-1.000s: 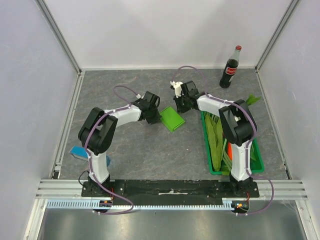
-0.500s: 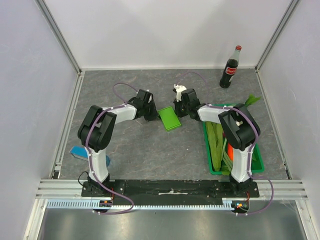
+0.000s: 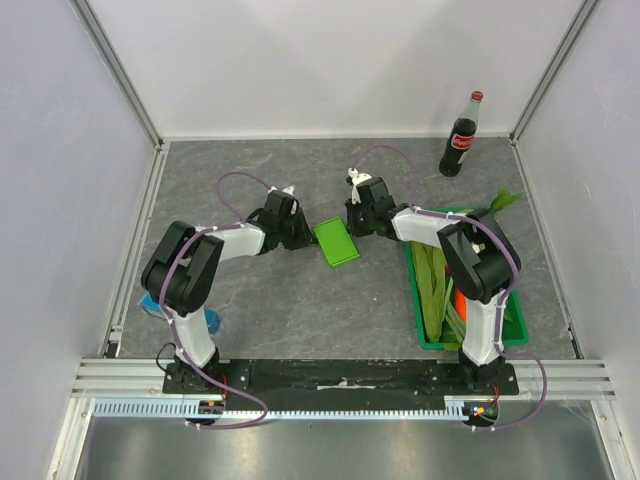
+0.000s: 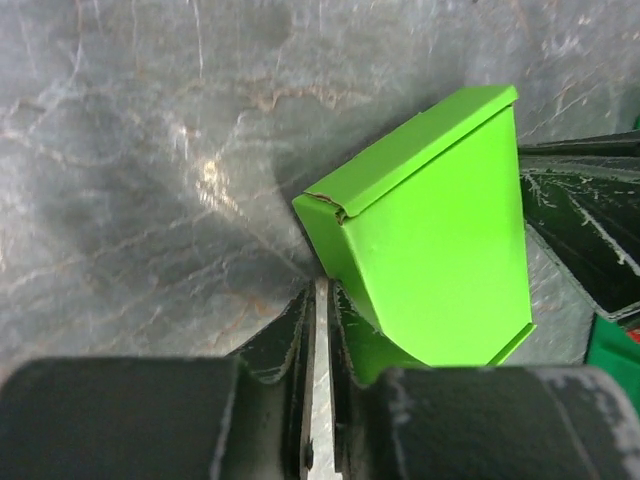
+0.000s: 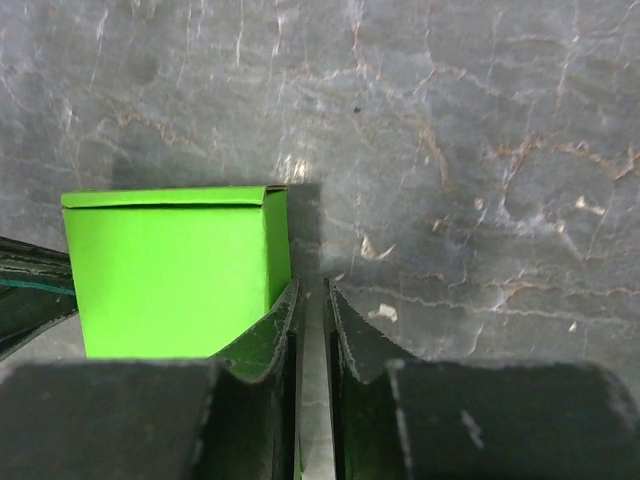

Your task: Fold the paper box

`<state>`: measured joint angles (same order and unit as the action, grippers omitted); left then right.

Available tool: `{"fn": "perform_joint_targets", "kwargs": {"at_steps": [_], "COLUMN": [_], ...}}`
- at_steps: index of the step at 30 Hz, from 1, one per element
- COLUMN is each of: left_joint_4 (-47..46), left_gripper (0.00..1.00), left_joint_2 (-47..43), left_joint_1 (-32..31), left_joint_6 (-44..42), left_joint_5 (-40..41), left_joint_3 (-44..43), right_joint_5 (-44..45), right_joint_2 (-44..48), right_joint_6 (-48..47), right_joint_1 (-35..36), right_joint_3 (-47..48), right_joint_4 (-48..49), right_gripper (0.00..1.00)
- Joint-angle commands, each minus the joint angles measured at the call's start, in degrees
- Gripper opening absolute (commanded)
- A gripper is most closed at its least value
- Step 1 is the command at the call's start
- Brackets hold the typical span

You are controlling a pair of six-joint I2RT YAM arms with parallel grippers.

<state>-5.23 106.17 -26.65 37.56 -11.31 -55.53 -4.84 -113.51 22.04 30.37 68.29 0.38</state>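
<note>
The paper box [image 3: 336, 243] is a small lime-green closed box lying flat on the grey table between my two arms. In the left wrist view the paper box [image 4: 440, 250] lies just right of my fingertips, with a folded flap along its far edge. My left gripper [image 3: 301, 236] [image 4: 322, 290] stands at its left edge, jaws parted by a narrow slit with only table showing between them. My right gripper [image 3: 352, 222] [image 5: 312, 290] sits at the paper box's [image 5: 170, 270] far right corner, open by a thin gap, holding nothing.
A dark-green crate [image 3: 420, 300] of vegetables stands to the right under the right arm. A cola bottle [image 3: 462, 135] stands at the back right. A blue block [image 3: 150, 303] lies at the left, partly behind the left arm.
The paper box has slid a little left and toward the near edge. My left gripper stayed nearly in place and its jaws parted slightly. My right gripper moved across to the box's corner.
</note>
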Motion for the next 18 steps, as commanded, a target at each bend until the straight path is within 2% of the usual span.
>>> {"fn": "perform_joint_targets", "kwargs": {"at_steps": [1,3,9,14,18], "left_joint_4": [8.04,8.83,9.89,9.11,8.49], "left_gripper": [0.18,0.24,0.27,0.19,0.11], "left_joint_2": [-4.83,-6.32,-12.38,-13.54,-9.59], "left_joint_1": [-1.21,-1.21,-1.29,-3.84,-8.4], "left_joint_6": [-5.13,-5.22,-2.5,-0.74,1.11], "left_joint_5": [3.74,4.97,4.72,2.17,2.87], "left_joint_3": [0.77,2.0,7.18,9.3,6.24], "right_joint_5": [1.04,2.29,5.99,5.72,4.94], "right_joint_2": [0.83,1.71,3.82,6.28,7.08], "right_joint_6": [-1.47,-2.44,-4.64,-5.25,-5.43], "right_joint_1": [1.8,1.62,1.71,1.62,1.71], "right_joint_3": [0.44,0.53,-2.55,-7.19,-10.1], "right_joint_4": [-14.35,-16.11,-17.17,-16.56,-14.8], "right_gripper": [0.22,0.22,0.29,0.29,0.27]}}
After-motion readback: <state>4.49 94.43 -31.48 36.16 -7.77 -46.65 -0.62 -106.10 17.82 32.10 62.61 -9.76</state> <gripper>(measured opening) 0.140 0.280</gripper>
